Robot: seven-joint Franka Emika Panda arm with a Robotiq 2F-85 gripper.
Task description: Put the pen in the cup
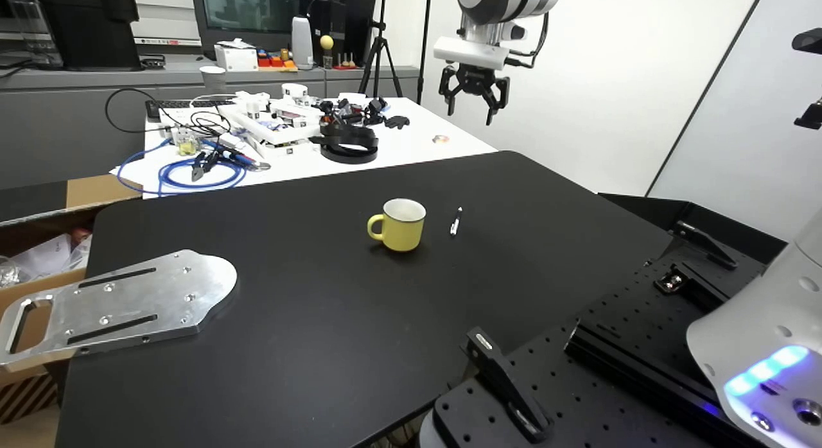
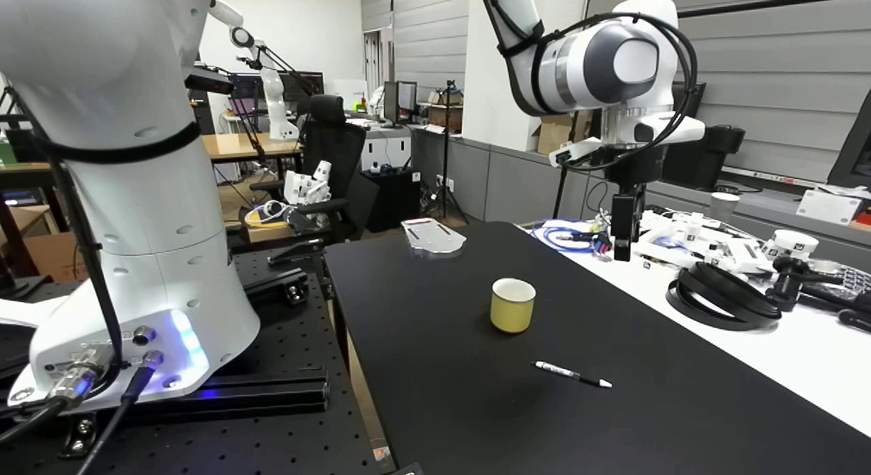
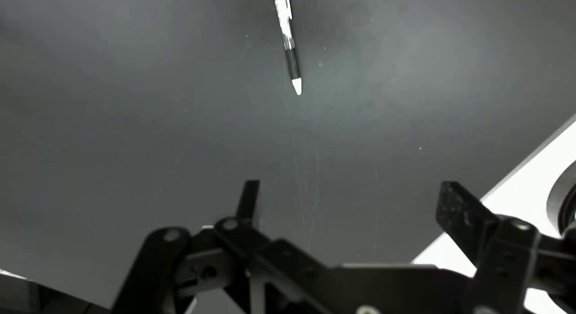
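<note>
the black two-fingered gripper (image 3: 350,185) has its fingers spread wide, the dark tabletop showing between them in the wrist view. it hangs pointing downward from the white robot arm with grey joint caps (image 2: 599,60), well above the smooth black table (image 1: 308,352).

in the wrist view, ahead of the fingertips and apart from both, lies the slim black-and-white pen (image 3: 292,64): pale barrel with a clip, dark grip, white conical tip. the tip points toward the gripper's side of that view, and the clip end is cut off by the top edge. in both exterior views the pen lies flat on the table, near the small pale yellow mug (image 1: 402,233) but apart from it. the mug stands upright, whitish inside, its floor hidden from sight. in an exterior view its yellow loop handle (image 1: 370,227) shows on the side away from the pen.

farther off on the same table rests the flat silver metal plate with long slots (image 1: 148,300), one end rounded, the other reaching past the table edge; the open brown cardboard box (image 1: 96,190) stands just beside that edge. along another edge is the white table (image 2: 803,366), crowded with white angular parts (image 1: 276,130), the coiled blue cable (image 1: 205,185) and thick black rings (image 1: 350,158). across from it, the white robot base (image 2: 136,277) carries a glowing blue strip (image 2: 190,339).
</note>
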